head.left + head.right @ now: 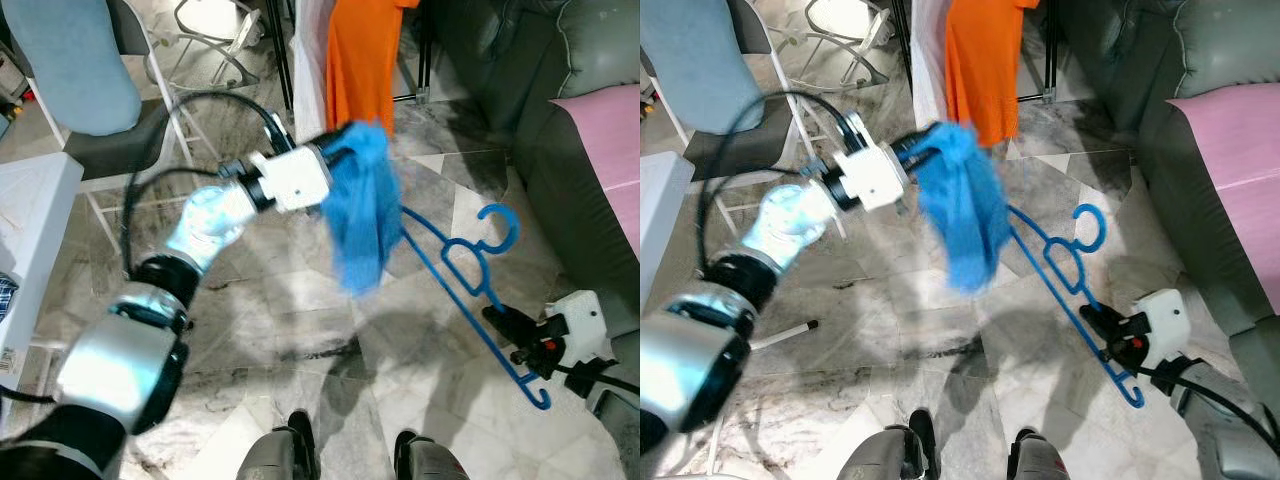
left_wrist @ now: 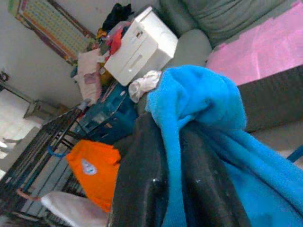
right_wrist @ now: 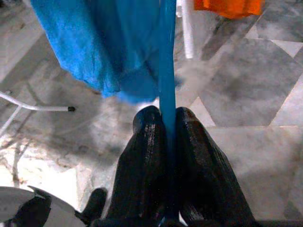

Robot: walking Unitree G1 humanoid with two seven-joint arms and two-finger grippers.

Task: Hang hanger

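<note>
Right gripper (image 1: 500,322) is clamped on the blue hanger (image 1: 455,285) near its lower end, the bar running from 5 o'clock up to 11 o'clock, hook (image 1: 497,226) out at 2. Left gripper (image 1: 335,165) pinches the blue cloth (image 1: 362,215) hanging below it. The orange shirt (image 1: 362,62) hangs at 12.
</note>
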